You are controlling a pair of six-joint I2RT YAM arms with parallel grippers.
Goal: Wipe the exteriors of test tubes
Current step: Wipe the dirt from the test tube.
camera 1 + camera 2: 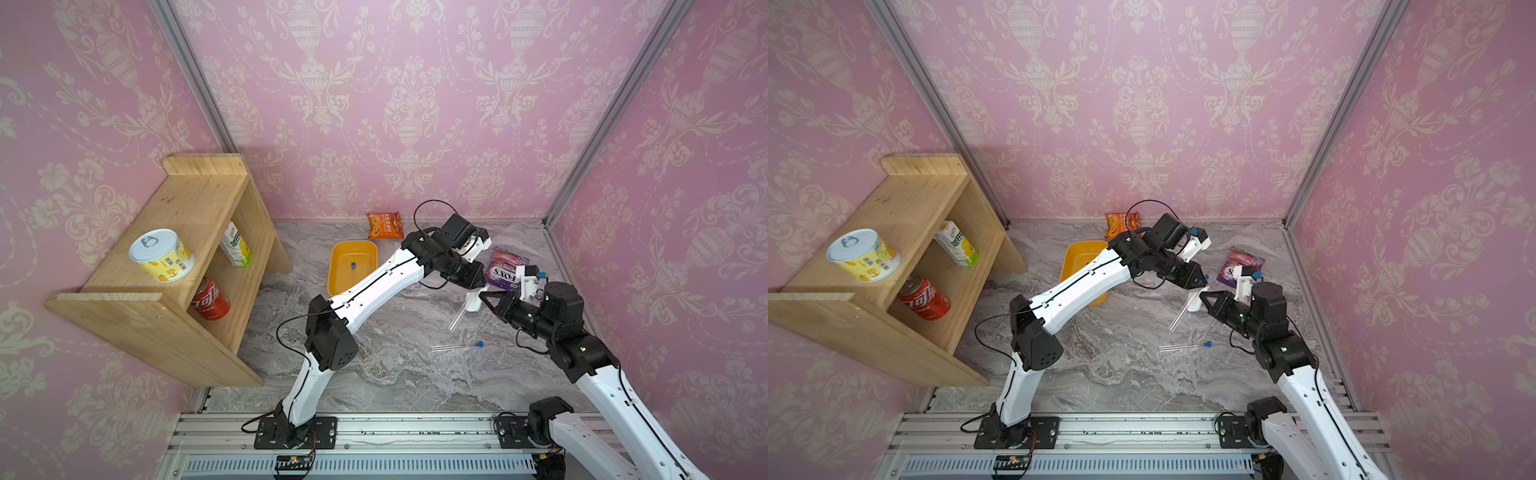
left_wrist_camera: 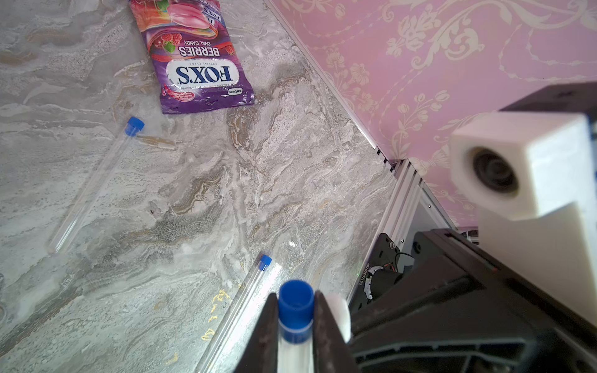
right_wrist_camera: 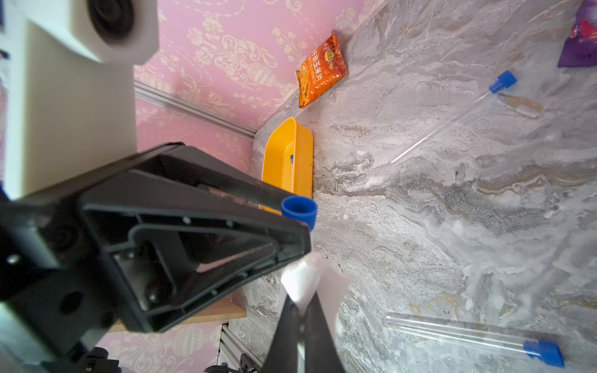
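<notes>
Left gripper (image 2: 296, 298) pinches a test tube (image 1: 457, 320) just under its blue cap (image 2: 295, 303), tube hanging tilted over the marble table (image 1: 395, 374). Right gripper (image 3: 303, 306), pressed together on a white wipe (image 3: 318, 281), holds it against the tube's upper part (wrapped or just touching, can't tell). Step in hand, likely: wiping this tube. Next move calls for sliding the wipe down to the closed end, left grip steady. Second tube (image 2: 93, 184) lies near the candy bag (image 2: 193, 64), third tube (image 1: 455, 346) nearer the robot, fourth tube (image 1: 353, 269) in the orange tray (image 1: 334, 270).
</notes>
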